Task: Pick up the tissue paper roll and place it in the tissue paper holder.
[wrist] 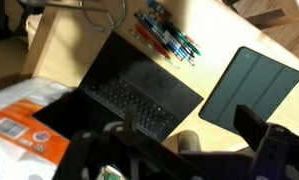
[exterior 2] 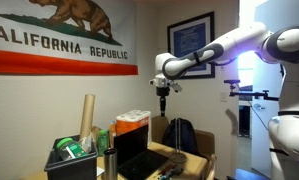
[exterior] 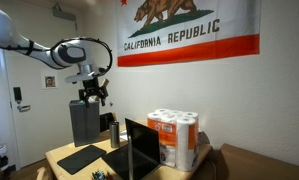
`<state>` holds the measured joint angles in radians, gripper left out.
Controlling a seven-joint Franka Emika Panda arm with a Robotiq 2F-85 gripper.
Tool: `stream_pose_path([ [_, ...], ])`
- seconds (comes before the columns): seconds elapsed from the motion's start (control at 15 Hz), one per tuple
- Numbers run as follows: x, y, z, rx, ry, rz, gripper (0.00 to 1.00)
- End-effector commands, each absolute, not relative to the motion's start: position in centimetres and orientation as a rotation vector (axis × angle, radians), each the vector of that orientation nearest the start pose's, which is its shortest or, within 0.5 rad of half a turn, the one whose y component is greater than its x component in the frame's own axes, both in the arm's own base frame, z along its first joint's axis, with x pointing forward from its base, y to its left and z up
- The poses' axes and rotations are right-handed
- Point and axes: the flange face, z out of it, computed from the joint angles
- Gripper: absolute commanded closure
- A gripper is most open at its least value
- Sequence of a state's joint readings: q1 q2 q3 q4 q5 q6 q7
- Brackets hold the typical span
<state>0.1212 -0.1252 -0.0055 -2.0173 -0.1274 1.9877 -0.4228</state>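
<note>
The tissue paper roll, a tall slim tan tube, stands upright at the back of the desk beside a black basket. My gripper hangs high above the desk in both exterior views, open and empty, well apart from the tube. In the wrist view its fingers are spread over the desk, and a tan rounded cylinder top shows below them. I cannot tell whether that is the tube. I cannot make out a tissue paper holder.
A plastic-wrapped pack of white rolls with orange print stands by an open laptop. A dark tablet cover and several pens lie on the wooden desk. A metal cup stands near the laptop.
</note>
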Motion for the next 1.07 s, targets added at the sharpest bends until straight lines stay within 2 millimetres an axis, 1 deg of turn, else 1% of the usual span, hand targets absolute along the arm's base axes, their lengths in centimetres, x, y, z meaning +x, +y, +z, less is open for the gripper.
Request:
stream_pose_path([
  [0.0,58.8,8.5,54.2,-3.038,-1.106,-0.225,0.0],
  [0.2,62.3,11.6,56.3,-2.972,-1.209,-0.329,0.0],
  [0.47,65.8,15.7,58.9,-2.908,-1.302,-0.462,0.0],
  [0.67,67.7,18.7,60.4,-2.854,-1.355,-0.551,0.0],
  [0.87,68.8,21.3,61.5,-2.784,-1.406,-0.611,0.0],
  [1.0,69.4,22.8,61.9,-2.725,-1.454,-0.648,0.0],
])
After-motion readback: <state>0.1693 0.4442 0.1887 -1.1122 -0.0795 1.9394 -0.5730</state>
